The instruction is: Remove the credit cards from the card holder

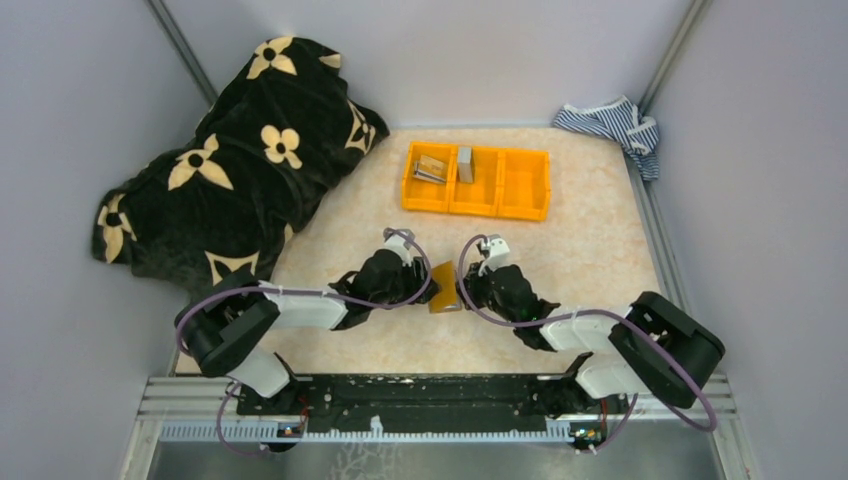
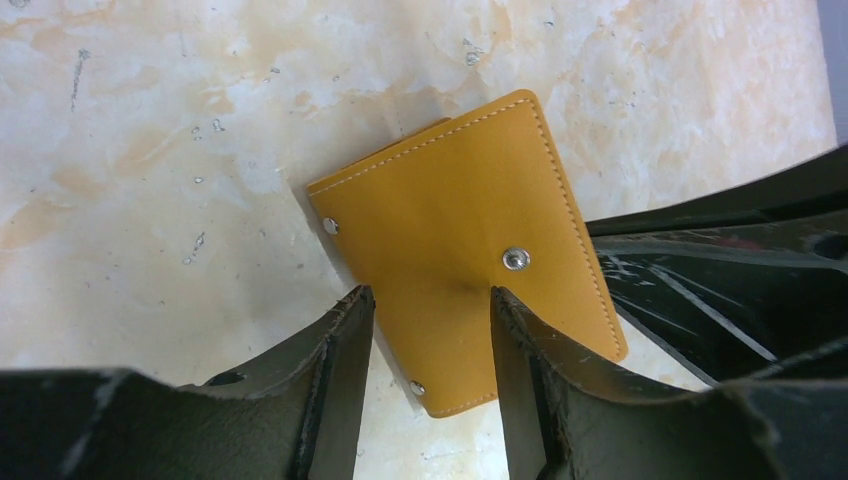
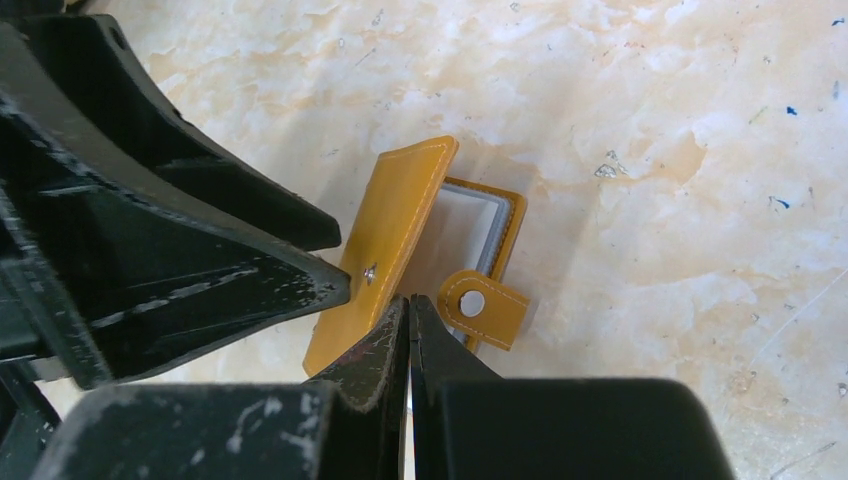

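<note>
The orange-tan card holder (image 1: 443, 298) lies between my two grippers at the near middle of the table. In the right wrist view it (image 3: 395, 230) is open, with its flap raised, a white card (image 3: 462, 222) inside and the snap tab (image 3: 485, 305) lying out. My left gripper (image 1: 425, 285) is open, and in the left wrist view (image 2: 428, 300) its fingertips rest against the flap's outer face (image 2: 460, 230). My right gripper (image 1: 468, 292) is shut, its tips (image 3: 408, 305) just inside the flap by the tab. I see nothing between its fingers.
An orange three-compartment bin (image 1: 525, 185) with metal pieces in its left compartments stands at the back middle. A black blanket with cream flowers (image 1: 230, 170) covers the back left. A striped cloth (image 1: 615, 125) lies in the back right corner. Walls close in both sides.
</note>
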### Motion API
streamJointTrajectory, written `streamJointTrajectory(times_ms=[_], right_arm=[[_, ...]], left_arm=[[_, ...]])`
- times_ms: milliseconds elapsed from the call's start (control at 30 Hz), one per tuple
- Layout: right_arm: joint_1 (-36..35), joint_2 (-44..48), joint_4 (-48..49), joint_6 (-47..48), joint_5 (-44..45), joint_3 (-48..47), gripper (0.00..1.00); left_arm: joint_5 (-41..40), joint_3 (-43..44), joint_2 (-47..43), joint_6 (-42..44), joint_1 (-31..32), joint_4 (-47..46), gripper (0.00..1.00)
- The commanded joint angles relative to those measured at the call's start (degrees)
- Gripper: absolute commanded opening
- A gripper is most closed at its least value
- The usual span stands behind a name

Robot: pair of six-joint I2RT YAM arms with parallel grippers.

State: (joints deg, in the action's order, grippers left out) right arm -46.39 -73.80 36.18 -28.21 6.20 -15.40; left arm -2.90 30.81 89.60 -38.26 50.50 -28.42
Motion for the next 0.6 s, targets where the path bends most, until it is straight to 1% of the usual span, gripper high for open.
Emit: streamJointTrajectory(times_ms=[0, 200, 333, 467, 567], right_arm=[[-0.73, -1.41, 5.03, -0.35, -1.6, -1.39, 0.0], [-1.29, -1.35, 4.15, 0.19, -1.98, -3.06, 0.0], [-1.77, -1.68, 4.03, 0.26, -2.58, -4.2, 0.0], [-3.89, -3.07, 3.93, 0.57, -2.67, -6.33, 0.0], [-5.78, -5.78, 4.46, 0.61, -2.81, -8.43, 0.0]], left_arm=[[0.83, -0.78, -4.55, 1.23, 0.4, 0.74, 0.53], [-1.68, -0.14, -14.37, 3.11, 0.4, 7.61, 0.53], [-5.15, 0.31, -19.79, 5.27, 0.46, 11.89, 0.54], [-7.42, -0.14, -22.43, 5.89, 0.32, 13.82, 0.54], [-8.2, -0.78, -23.99, 5.36, 0.38, 14.22, 0.54]])
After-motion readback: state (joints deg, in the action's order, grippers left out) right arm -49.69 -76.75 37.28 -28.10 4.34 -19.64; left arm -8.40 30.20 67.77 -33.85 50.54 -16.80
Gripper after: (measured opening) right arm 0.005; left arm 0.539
